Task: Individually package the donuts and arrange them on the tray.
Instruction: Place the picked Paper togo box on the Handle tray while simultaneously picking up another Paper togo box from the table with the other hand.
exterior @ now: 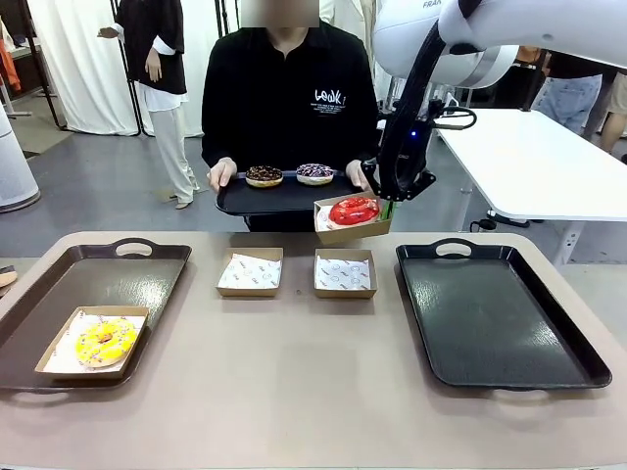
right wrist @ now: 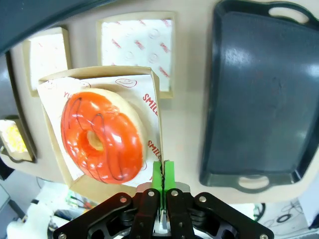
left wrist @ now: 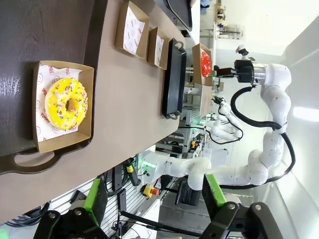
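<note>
Pinching only the box's [exterior: 351,235] rim with the right fingers [right wrist: 157,175] mid-frame, left fingers [left wrist: 93,201] spread wide; could easily tilt, dumping the red donut [exterior: 354,210].

Paper liner [right wrist: 145,89] in the box [right wrist: 99,70] under the red donut [right wrist: 102,137]: red print "SMILE", other words cut off. My right arm [exterior: 509,29]: "FRAN", cropped. Person's shirt [exterior: 294,122]: white print, unreadable.
</note>
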Tool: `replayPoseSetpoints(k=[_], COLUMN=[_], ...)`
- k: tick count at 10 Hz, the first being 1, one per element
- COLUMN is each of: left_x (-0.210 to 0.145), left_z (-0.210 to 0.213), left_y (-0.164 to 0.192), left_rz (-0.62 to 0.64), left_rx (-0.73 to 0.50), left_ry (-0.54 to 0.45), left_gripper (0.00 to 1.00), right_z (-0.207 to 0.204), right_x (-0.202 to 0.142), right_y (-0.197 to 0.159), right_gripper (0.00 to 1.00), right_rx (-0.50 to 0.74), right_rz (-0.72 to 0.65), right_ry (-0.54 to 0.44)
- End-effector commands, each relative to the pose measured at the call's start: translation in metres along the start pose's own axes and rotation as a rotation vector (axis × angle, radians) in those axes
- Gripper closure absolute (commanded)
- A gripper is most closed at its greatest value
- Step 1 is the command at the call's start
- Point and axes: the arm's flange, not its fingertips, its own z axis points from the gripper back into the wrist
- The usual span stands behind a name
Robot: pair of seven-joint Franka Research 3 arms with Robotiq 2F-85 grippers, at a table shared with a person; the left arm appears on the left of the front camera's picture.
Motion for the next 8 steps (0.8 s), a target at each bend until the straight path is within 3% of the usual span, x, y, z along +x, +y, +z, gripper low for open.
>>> replayPoseSetpoints(k=[1, 4, 8], left_x=[0.013, 0.032, 0.069], left_z=[-0.007, -0.043, -0.115], left_y=[-0.035, -0.126, -0.197], left_rz=[0.000, -0.088, -0.098], left_rx=[0.122, 0.373, 0.597], left_ry=[0.025, 0.077, 0.090], left_gripper=[0.00, 0.00, 0.00], right_z=[0.014, 0.022, -0.016], right_x=[-0.037, -0.088, -0.098], right_y=[-0.048, -0.122, -0.184], right_gripper=[0.99, 0.99, 0.99], right_rx=[-0.080, -0.092, -0.084], right_rz=[0.027, 0.040, -0.006], right_ry=[-0.005, -0.044, -0.138])
